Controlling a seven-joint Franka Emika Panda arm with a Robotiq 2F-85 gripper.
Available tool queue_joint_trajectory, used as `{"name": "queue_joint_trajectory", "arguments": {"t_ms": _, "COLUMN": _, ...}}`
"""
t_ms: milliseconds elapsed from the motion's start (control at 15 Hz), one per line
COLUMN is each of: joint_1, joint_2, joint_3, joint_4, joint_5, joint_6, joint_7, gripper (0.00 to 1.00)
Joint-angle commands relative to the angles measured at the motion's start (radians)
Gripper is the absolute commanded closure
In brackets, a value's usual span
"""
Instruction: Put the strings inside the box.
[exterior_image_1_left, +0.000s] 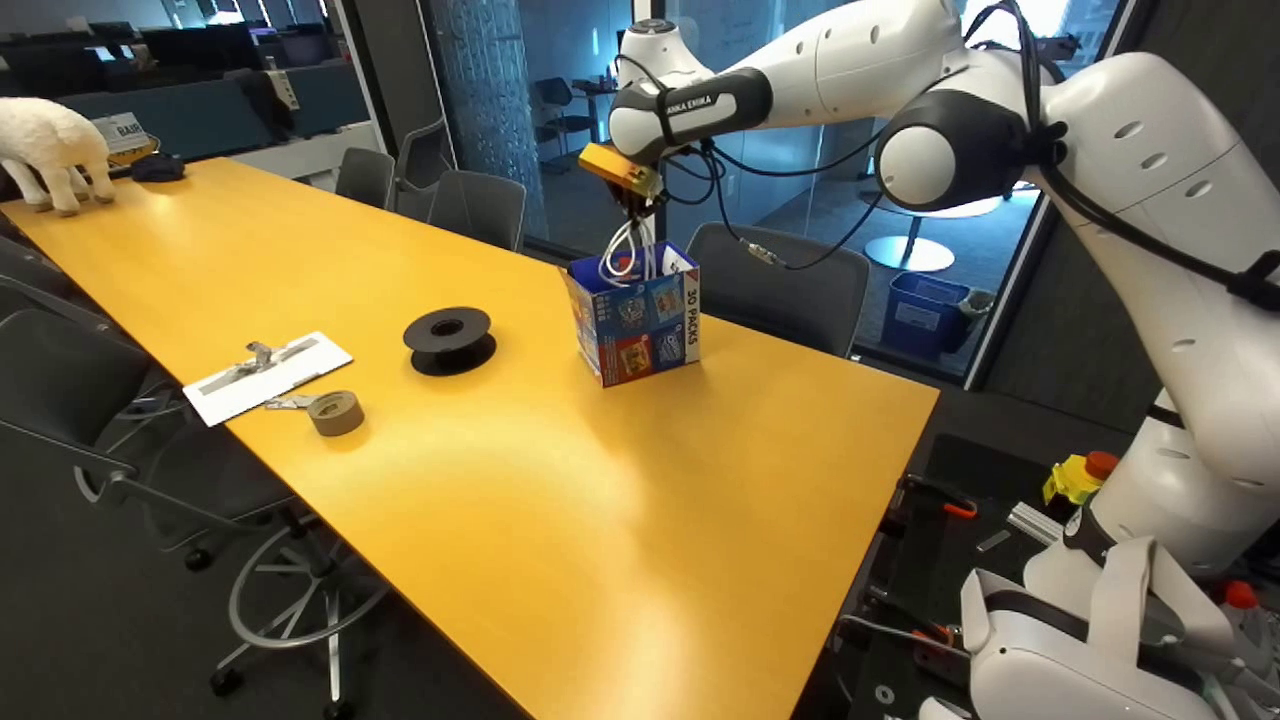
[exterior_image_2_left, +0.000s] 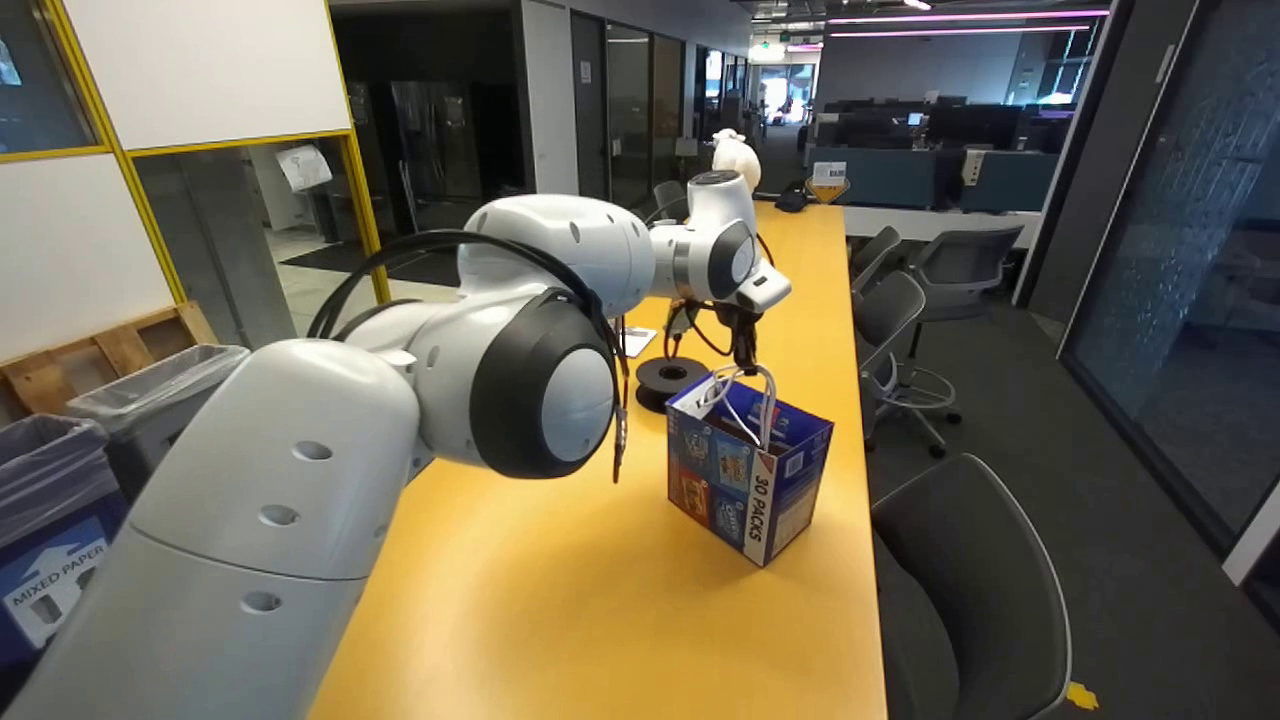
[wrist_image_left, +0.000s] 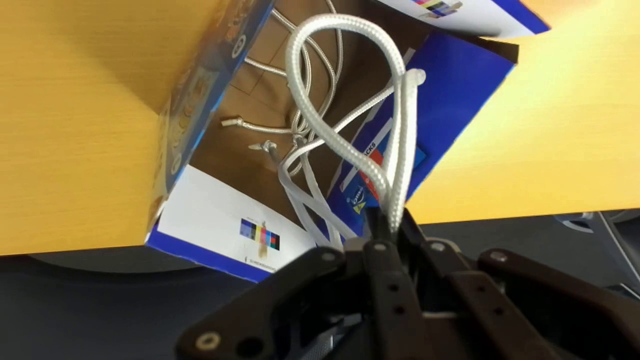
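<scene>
Gripper (exterior_image_1_left: 640, 211): in an exterior view it's right above the box (exterior_image_1_left: 637, 330), clamped on the held string (exterior_image_1_left: 649, 255).
Box: upright on the table (exterior_image_1_left: 480, 500), mouth facing up. Black spool (exterior_image_1_left: 448, 340) sits well apart from it, and I'd guess it's not part of this job.
String at the rim: in an exterior view the held string (exterior_image_2_left: 768, 410) dangles through the mouth, with the top bit poking up above the rim. So partly in, not all the way.
Bottom of the box: wrist view shows a knotted bunch of cord down there, so looks like the other string (wrist_image_left: 298, 139) is in already. Can't really tell which strand belongs to which though.
Jaws: same wrist view, pressed tight on the held string, big loop flopping out above the box.
Done: one string in, the second partway, if I'm reading the tangle right.
Left: probably just let go and hope that loop drops inside instead of hooking over the rim.
</scene>
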Motion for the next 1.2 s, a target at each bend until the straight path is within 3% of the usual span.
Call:
{"name": "queue_joint_trajectory", "arguments": {"t_ms": 0, "joint_1": -0.019, "joint_2": 0.048, "joint_3": 0.016, "joint_4": 0.115, "joint_5": 0.03, "joint_6": -0.082, "joint_7": -0.044, "gripper": 0.66}}
{"name": "queue_joint_trajectory", "arguments": {"t_ms": 67, "joint_1": -0.018, "joint_2": 0.04, "joint_3": 0.015, "joint_4": 0.112, "joint_5": 0.023, "joint_6": -0.109, "joint_7": -0.065, "gripper": 0.64}}
{"name": "queue_joint_trajectory", "arguments": {"t_ms": 400, "joint_1": 0.005, "joint_2": -0.078, "joint_3": 0.013, "joint_4": -0.008, "joint_5": -0.023, "joint_6": -0.213, "joint_7": -0.206, "gripper": 0.27}}
{"name": "queue_joint_trajectory", "arguments": {"t_ms": 600, "joint_1": 0.043, "joint_2": -0.215, "joint_3": 0.013, "joint_4": -0.185, "joint_5": -0.055, "joint_6": -0.243, "joint_7": -0.334, "gripper": 0.03}}
{"name": "queue_joint_trajectory", "arguments": {"t_ms": 1133, "joint_1": 0.106, "joint_2": -0.488, "joint_3": 0.005, "joint_4": -0.551, "joint_5": -0.179, "joint_6": -0.275, "joint_7": -0.491, "gripper": 0.0}}
